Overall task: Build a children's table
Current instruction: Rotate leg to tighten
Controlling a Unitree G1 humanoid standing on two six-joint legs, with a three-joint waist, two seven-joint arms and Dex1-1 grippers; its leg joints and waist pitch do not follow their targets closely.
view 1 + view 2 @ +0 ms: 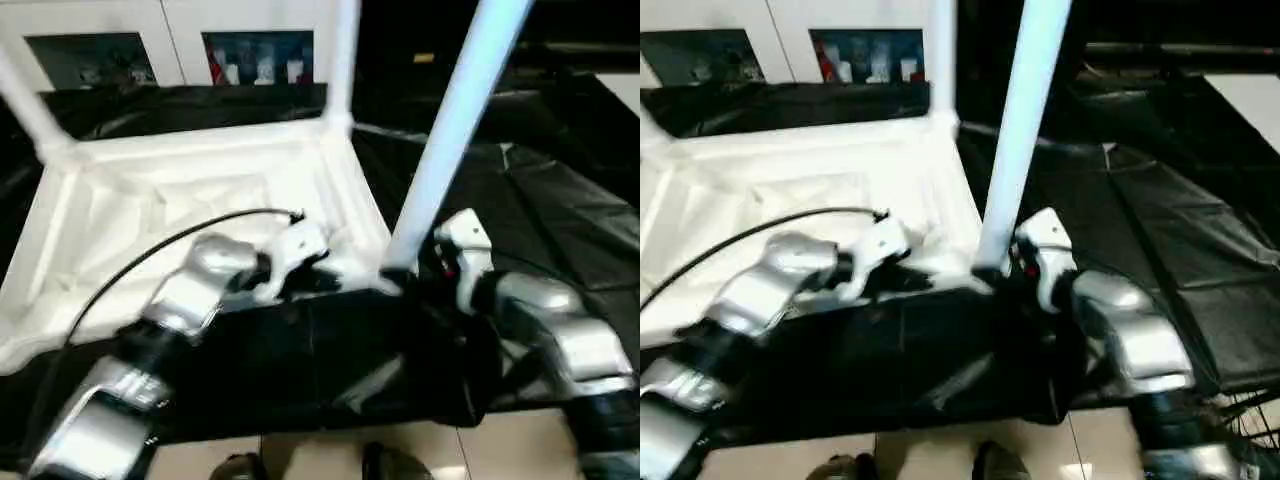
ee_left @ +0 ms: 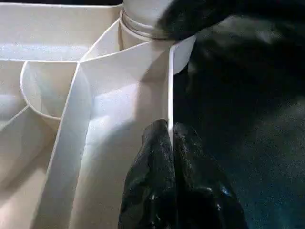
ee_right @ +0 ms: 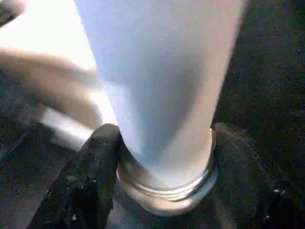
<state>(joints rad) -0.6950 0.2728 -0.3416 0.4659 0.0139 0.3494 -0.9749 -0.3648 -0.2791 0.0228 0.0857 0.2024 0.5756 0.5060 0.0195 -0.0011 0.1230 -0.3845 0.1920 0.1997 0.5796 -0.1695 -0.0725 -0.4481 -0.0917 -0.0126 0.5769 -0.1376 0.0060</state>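
The white table top (image 1: pixel 150 200) lies upside down on black cloth, ribbed side up. Two white legs (image 1: pixel 343 60) (image 1: pixel 25 100) stand in its far corners. A third leg (image 1: pixel 450 130) stands tilted at the near right corner, and my right gripper (image 1: pixel 405 275) is shut around its ringed base (image 3: pixel 167 191), one black finger (image 3: pixel 90 162) on each side. My left gripper (image 2: pixel 170 143) is pinched shut on the thin rim wall (image 2: pixel 170 86) of the top, close beside that corner. An empty round socket (image 2: pixel 43 90) shows in the left wrist view.
Black cloth (image 1: pixel 560 210) covers the work surface around the top. White cabinets with glass fronts (image 1: pixel 260 55) stand behind. A black cable (image 1: pixel 150 250) arcs over my left forearm. Tiled floor (image 1: pixel 330 450) lies at the near edge.
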